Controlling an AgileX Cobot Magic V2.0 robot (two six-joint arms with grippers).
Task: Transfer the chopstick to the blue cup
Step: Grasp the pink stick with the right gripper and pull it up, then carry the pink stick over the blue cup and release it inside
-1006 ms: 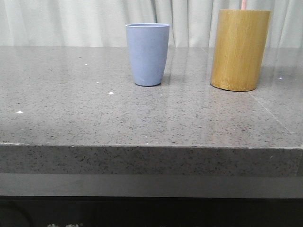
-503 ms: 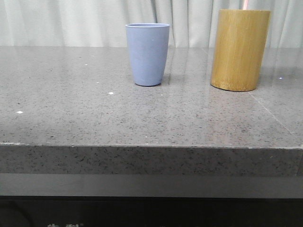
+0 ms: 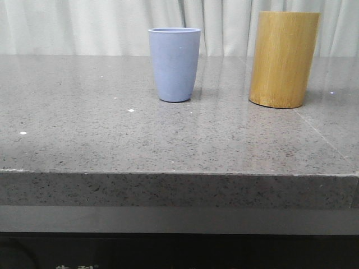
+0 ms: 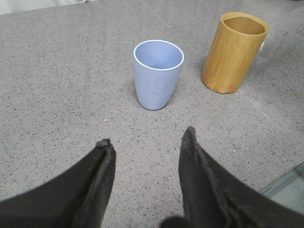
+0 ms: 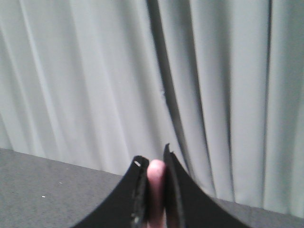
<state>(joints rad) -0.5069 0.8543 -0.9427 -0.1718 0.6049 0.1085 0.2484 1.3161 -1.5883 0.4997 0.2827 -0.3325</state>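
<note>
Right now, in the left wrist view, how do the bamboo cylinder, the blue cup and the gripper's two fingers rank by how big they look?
1. Fingers, nearest the camera, so inflated.
2. Bamboo cylinder.
3. Blue cup, shorter and narrower.

Right hand [image 5: 154, 164] hides most of the chopstick [image 5: 156, 190]

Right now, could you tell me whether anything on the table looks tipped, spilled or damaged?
Nothing stands out. The blue cup and the bamboo cylinder both stand upright and apart on the table, and the right gripper holds the chopstick.
</note>
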